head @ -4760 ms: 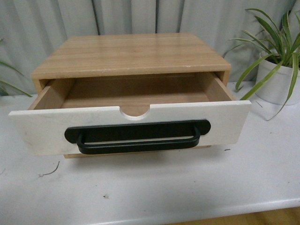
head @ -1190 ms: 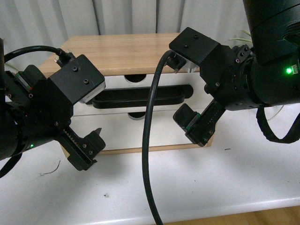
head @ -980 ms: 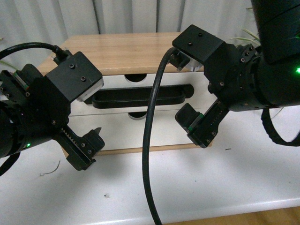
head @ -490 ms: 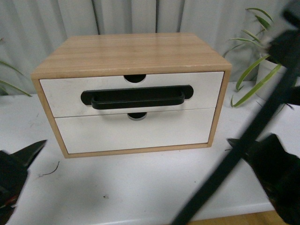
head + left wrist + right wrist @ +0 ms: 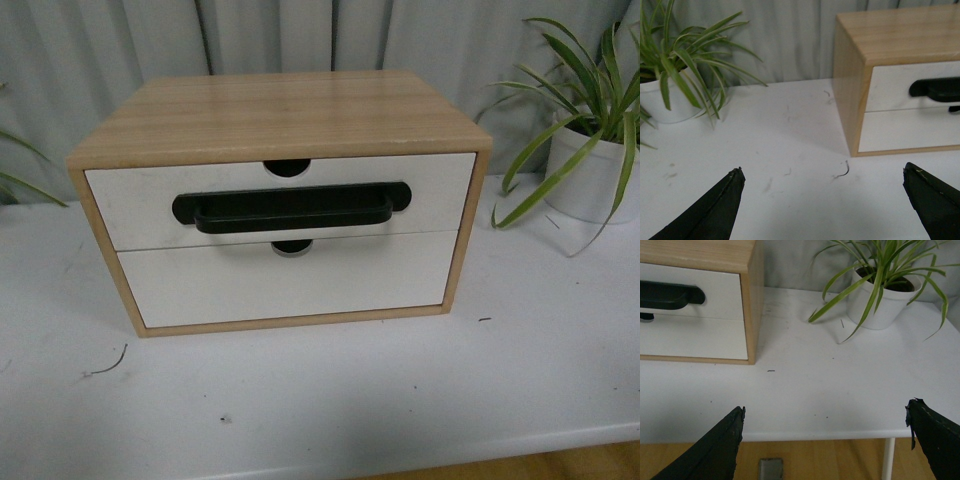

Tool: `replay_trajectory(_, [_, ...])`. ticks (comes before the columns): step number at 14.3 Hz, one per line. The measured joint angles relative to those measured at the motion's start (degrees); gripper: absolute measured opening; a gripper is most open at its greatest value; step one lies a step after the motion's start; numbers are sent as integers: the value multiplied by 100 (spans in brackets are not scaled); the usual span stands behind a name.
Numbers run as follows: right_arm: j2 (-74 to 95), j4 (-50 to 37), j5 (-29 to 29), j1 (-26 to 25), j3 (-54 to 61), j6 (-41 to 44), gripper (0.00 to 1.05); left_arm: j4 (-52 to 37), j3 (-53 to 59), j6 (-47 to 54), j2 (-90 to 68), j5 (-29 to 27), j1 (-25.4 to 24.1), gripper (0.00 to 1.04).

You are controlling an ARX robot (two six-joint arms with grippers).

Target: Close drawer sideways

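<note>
The drawer (image 5: 130, 200), white-fronted with a long black bar handle (image 5: 290, 209) and a semicircular notch in its top edge, sits flush in the wooden cabinet (image 5: 280, 110). Neither arm shows in the front view. My left gripper (image 5: 822, 200) is open and empty over the white table, away from the cabinet's left corner; the drawer's end (image 5: 890, 85) shows there. My right gripper (image 5: 825, 440) is open and empty over the table's front edge, away from the cabinet's right side; the drawer (image 5: 715, 302) shows there too.
A plain white drawer front (image 5: 280, 285) without a handle sits below. A potted plant (image 5: 590, 150) stands right of the cabinet, and another plant (image 5: 670, 85) stands to its left. The white table (image 5: 400, 390) ends near the front, wooden floor (image 5: 815, 460) below.
The drawer, pulled out 4.8 s ago, is now flush. Both arms, in front of the cabinet a second ago, have drawn back out of the front view.
</note>
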State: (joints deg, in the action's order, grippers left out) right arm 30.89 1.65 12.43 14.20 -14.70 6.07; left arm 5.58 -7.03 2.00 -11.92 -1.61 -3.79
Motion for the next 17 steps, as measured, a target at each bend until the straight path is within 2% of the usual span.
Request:
replay_trajectory(2, [33,28,2,4,9,-68,98,48,-2,-72,-20,74,50,98])
replay_trajectory(3, [39,-507,52,4,151,-153,95,-345,149,-101,208,63,164,93])
replay_trajectory(4, [-216,-1663,9,-90,649,-332,83,-476,437,-146,839,160,389,80])
replay_trajectory(5, [-411,-2103,-74,-271,929,-411,72,-546,472,-160,1043,188,415,69])
replay_trajectory(9, [-1038,-1834,-612,-800,1152,-514,21,-575,636,-166,1141,155,380,18])
replay_trajectory(10, [-1196,-1733,-1093,-1202,1200,-518,10,-525,634,-166,1141,162,380,8])
replay_trajectory(11, [-1344,-1661,-1139,-1478,1222,-544,2,-540,634,-175,1141,157,380,2])
replay_trajectory(13, [-1539,-1709,-1246,-1416,1340,-546,2,-540,634,-181,1141,160,380,2])
replay_trajectory(17, [-1980,-1274,-1244,-1421,1403,-549,2,-538,636,-181,1141,160,380,2])
